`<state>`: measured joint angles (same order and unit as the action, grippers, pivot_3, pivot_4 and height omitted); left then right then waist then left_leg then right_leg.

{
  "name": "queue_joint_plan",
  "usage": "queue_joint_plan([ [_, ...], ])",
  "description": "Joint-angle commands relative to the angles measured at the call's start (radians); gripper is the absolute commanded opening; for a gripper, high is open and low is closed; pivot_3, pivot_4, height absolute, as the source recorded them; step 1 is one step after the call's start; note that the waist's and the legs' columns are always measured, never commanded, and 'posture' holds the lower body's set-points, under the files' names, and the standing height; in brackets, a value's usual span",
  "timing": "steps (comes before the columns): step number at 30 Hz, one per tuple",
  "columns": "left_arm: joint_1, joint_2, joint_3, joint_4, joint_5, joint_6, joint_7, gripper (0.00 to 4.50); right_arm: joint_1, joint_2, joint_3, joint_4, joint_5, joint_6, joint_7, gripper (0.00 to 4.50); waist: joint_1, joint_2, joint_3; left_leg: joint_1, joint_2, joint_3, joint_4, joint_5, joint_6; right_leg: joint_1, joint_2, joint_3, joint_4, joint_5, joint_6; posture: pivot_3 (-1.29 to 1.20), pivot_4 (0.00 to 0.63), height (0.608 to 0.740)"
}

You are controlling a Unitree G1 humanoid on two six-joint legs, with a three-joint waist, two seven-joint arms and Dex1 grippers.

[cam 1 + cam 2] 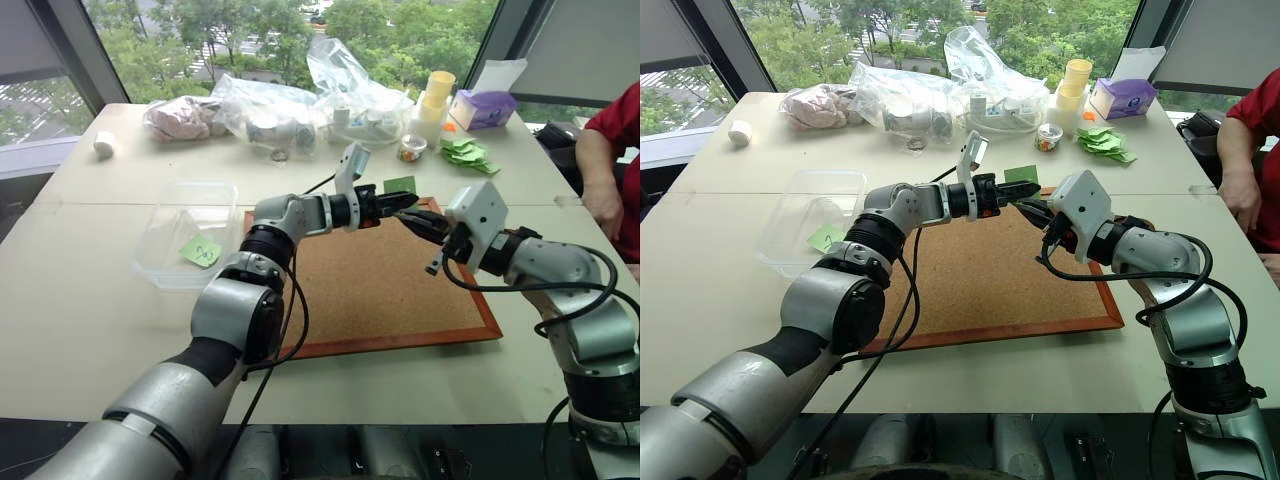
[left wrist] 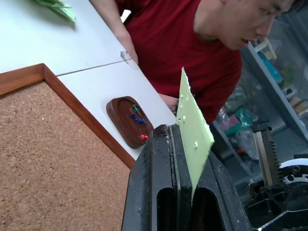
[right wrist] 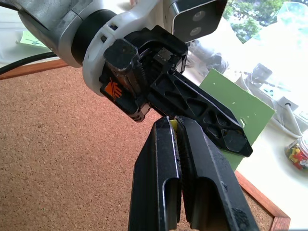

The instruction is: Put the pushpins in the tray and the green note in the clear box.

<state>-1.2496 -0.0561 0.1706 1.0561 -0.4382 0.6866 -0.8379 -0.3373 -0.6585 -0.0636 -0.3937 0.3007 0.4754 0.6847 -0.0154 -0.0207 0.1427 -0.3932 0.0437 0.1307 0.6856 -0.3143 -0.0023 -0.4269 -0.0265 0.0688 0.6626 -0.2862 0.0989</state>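
A green note with small pin holes stands upright over the far edge of the corkboard. My left gripper is shut on it. My right gripper meets it fingertip to fingertip, shut, with a yellow pushpin between its tips. The dark wooden tray lies on the table just off the board's corner, with a few coloured pushpins in it. The clear box stands left of the board, and a second green note with a dark scribble lies in it.
A person in a red shirt sits at the table's right side, one hand near the tray. At the back lie a heap of green slips, clear plastic bags, a small jar of pins, yellow cups and a purple box.
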Motion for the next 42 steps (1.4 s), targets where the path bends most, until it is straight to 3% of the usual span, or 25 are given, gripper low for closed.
queue_joint_plan([
  [1, 0.009, 0.020, -0.001, -0.026, 0.014, -0.017, -0.008, 0.03, 0.004, 0.025, -0.058, -0.065, 0.030, 0.006, -0.047, 0.00, -0.001, 0.000, 0.000, 0.000, 0.000, 0.000, 0.000, 0.000, 0.000, 0.000, 0.000, 0.000, 0.000, 0.000, 0.000, 0.00, 0.150, 0.738],
  [9, 0.028, 0.031, -0.021, -0.067, 0.034, -0.027, -0.023, 0.03, 0.028, 0.059, -0.086, -0.089, 0.071, 0.044, -0.102, 0.00, 0.002, 0.000, 0.000, 0.000, 0.000, 0.000, 0.000, 0.000, 0.000, 0.000, 0.000, 0.000, 0.000, 0.000, 0.000, 0.00, 0.150, 0.738],
  [14, 0.128, 0.150, -0.357, -0.366, 0.285, -0.292, -0.211, 0.03, -0.008, 0.110, -0.282, 0.021, 0.174, 0.210, -0.257, 0.00, -0.001, 0.000, 0.000, 0.000, 0.001, 0.001, -0.001, 0.000, -0.001, 0.000, 0.000, 0.000, 0.000, 0.000, 0.000, 0.00, 0.150, 0.738],
  [18, 0.157, 0.251, -0.471, -0.548, 0.333, -0.314, -0.335, 0.03, -0.027, 0.066, -0.325, 0.145, 0.135, 0.320, -0.337, 0.00, 0.000, 0.000, 0.000, 0.001, 0.003, 0.002, -0.001, 0.001, -0.001, 0.000, 0.000, 0.001, 0.000, 0.000, 0.000, 0.00, 0.150, 0.738],
  [22, 0.167, 0.324, -0.556, -0.611, 0.410, -0.399, -0.383, 0.03, -0.048, 0.034, -0.312, 0.275, 0.077, 0.386, -0.404, 0.00, 0.000, 0.001, 0.000, 0.001, 0.003, 0.002, -0.001, 0.000, 0.000, 0.000, -0.001, 0.001, 0.000, 0.000, -0.001, 0.00, 0.150, 0.738],
  [35, 0.205, 0.340, -0.579, -0.652, 0.454, -0.431, -0.375, 0.03, -0.116, 0.033, -0.286, 0.579, 0.004, 0.306, -0.408, 0.00, -0.004, 0.002, 0.000, 0.000, 0.003, 0.002, -0.001, 0.000, 0.001, -0.001, 0.001, 0.002, 0.000, 0.000, 0.000, 0.00, 0.150, 0.738],
  [39, 0.218, 0.339, -0.575, -0.669, 0.450, -0.414, -0.367, 0.00, -0.126, 0.034, -0.289, 0.610, 0.000, 0.283, -0.404, 1.29, -0.004, 0.002, 0.000, 0.000, 0.003, 0.002, -0.001, 0.000, 0.000, -0.001, 0.001, 0.002, 0.000, 0.000, 0.000, 0.00, 0.150, 0.738],
  [42, 0.226, 0.340, -0.575, -0.678, 0.451, -0.406, -0.364, 0.00, -0.124, 0.036, -0.291, 0.606, 0.003, 0.281, -0.400, 2.83, -0.003, 0.002, 0.000, 0.000, 0.003, 0.002, -0.001, 0.000, 0.000, -0.001, 0.000, 0.002, 0.000, 0.000, 0.000, 0.00, 0.150, 0.738],
])
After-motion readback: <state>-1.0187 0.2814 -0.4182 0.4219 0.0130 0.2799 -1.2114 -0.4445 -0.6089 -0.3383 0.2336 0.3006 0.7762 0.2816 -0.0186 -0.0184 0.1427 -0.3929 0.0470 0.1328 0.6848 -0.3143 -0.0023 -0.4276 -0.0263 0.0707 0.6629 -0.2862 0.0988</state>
